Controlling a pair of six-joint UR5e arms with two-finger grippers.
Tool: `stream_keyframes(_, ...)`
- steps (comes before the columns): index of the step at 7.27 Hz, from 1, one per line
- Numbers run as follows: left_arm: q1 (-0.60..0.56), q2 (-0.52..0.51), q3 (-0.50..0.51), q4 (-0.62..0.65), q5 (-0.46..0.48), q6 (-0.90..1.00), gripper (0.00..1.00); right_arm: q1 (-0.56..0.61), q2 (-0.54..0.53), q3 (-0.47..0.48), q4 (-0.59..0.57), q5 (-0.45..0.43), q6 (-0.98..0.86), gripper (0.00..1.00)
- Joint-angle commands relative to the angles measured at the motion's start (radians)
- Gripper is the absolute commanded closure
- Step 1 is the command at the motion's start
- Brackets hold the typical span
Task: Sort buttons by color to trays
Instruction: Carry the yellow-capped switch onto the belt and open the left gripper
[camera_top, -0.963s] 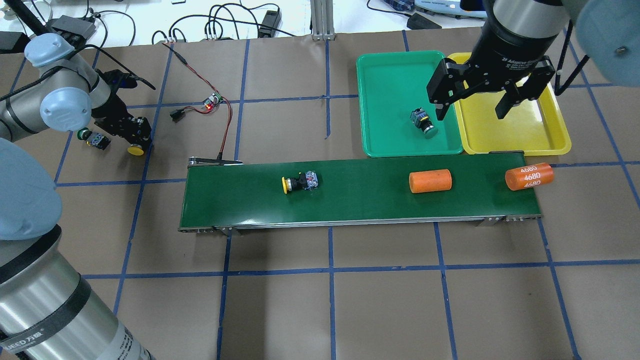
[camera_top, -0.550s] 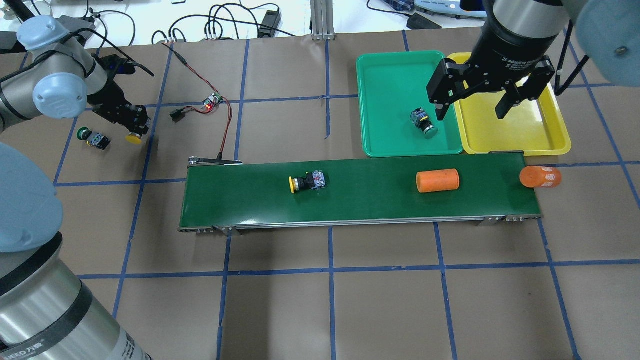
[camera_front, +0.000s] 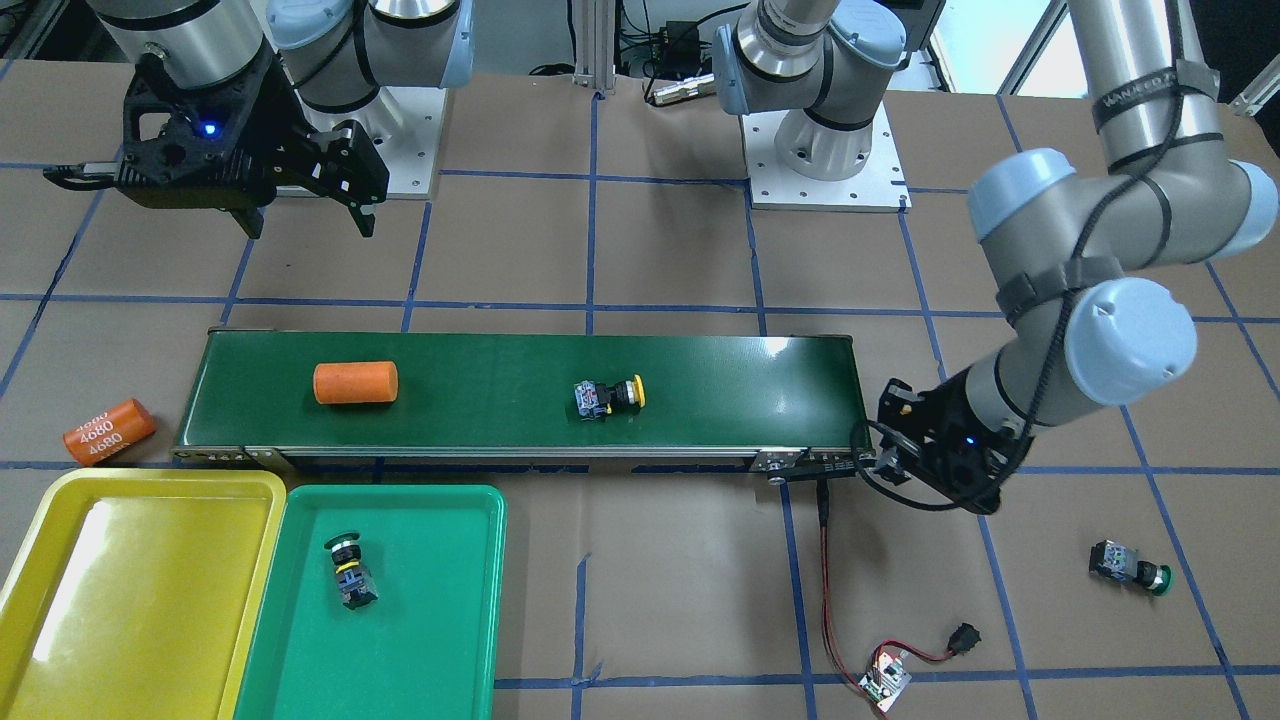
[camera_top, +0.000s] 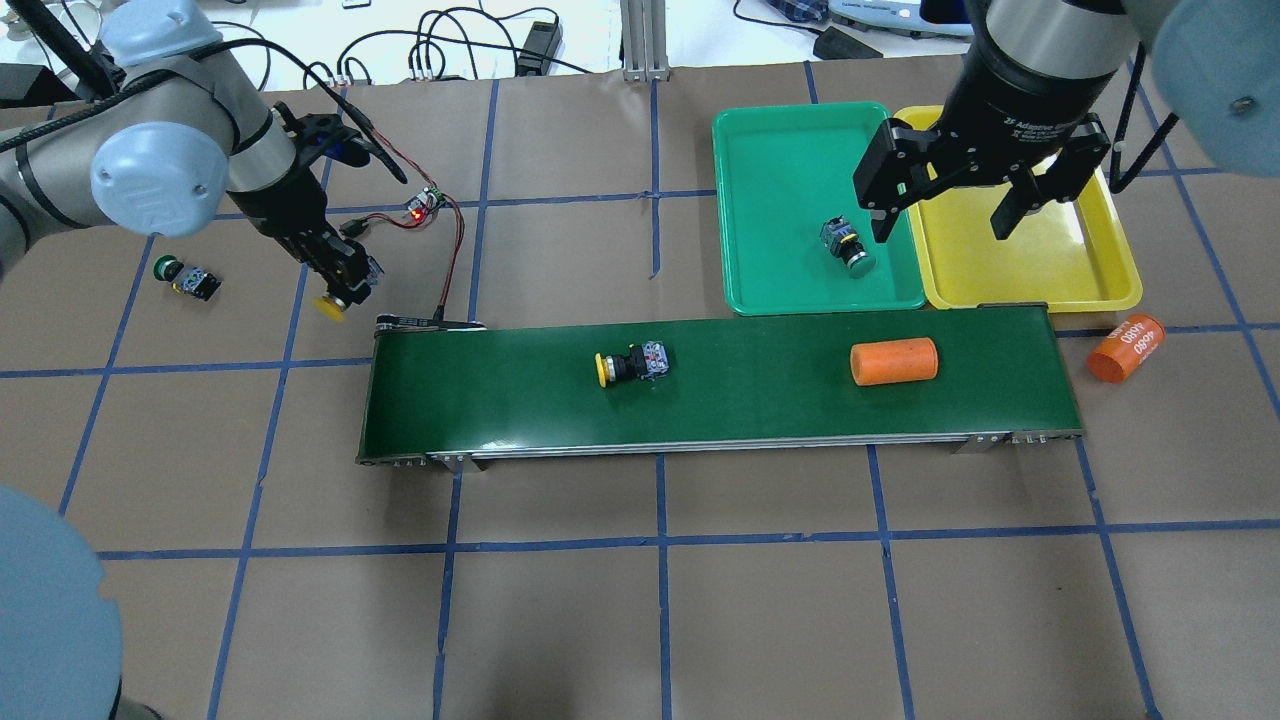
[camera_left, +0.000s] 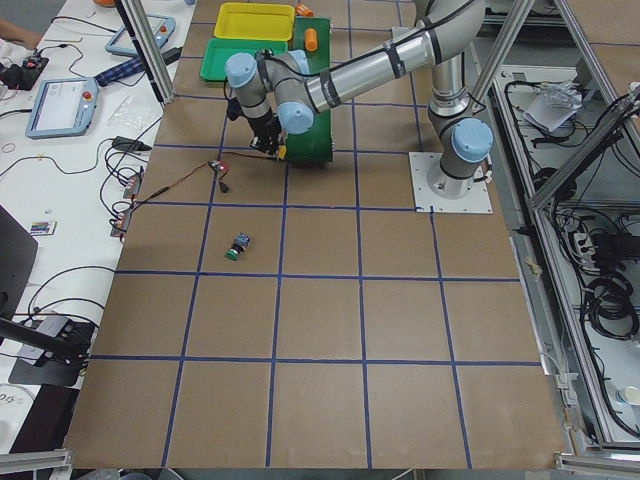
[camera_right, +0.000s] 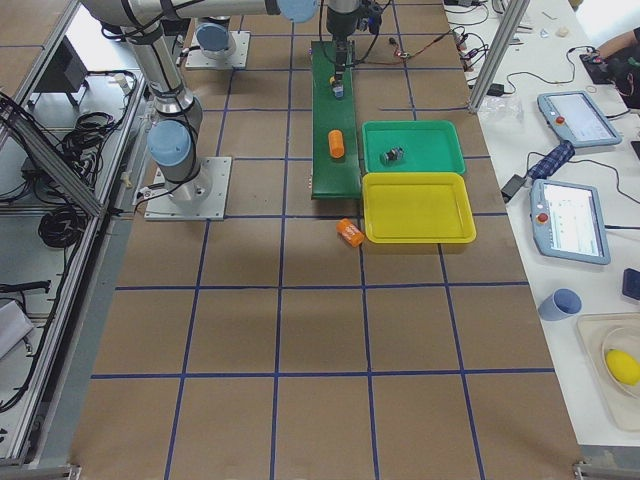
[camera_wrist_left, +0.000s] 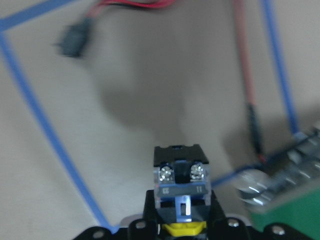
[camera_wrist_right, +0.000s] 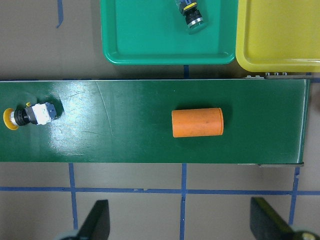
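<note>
My left gripper (camera_top: 343, 287) is shut on a yellow button (camera_wrist_left: 179, 180) and holds it just off the conveyor's left end, on its side. A second yellow button (camera_top: 632, 364) lies on the belt near its middle. One green button (camera_top: 848, 247) lies in the green tray (camera_top: 780, 150). Another green button (camera_top: 186, 278) lies on the table at the far left. The yellow tray (camera_top: 1060, 270) holds nothing. My right gripper (camera_top: 945, 215) is open and empty, high above the belt's right part.
A dark-green conveyor belt (camera_top: 500, 400) runs across the middle. A plain orange cylinder (camera_top: 893, 362) lies on its right part. An orange cylinder marked 4680 (camera_top: 1126, 348) lies on the table past the belt's right end. A small circuit board with red wires (camera_top: 425, 203) lies behind the belt's left end.
My left gripper moved right with the yellow button, from beside the green button to the belt's left end. The belt's items shifted right; the 4680 cylinder rolled off onto the table.
</note>
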Motion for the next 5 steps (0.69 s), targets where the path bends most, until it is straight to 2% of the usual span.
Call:
stream_keyframes(1, -0.142, 0.127, -0.12, 0.001, 0.003, 0.149, 1.0, 0.0, 0.0, 0.0, 0.002, 0.0, 0.0, 0.0)
stream_keyframes(2, -0.2, 0.153, -0.154, 0.011, 0.002, 0.165, 1.0, 0.0, 0.001, 0.0, 0.0, 0.0, 0.0, 0.0)
stream_keyframes(3, -0.245, 0.161, -0.186, 0.089, 0.003, 0.228, 1.0, 0.0, 0.0, 0.0, 0.002, 0.0, 0.0, 0.0)
stream_keyframes(5, -0.258, 0.149, -0.301, 0.341, 0.002, 0.468, 1.0, 0.0, 0.001, 0.0, 0.0, 0.0, 0.0, 0.0)
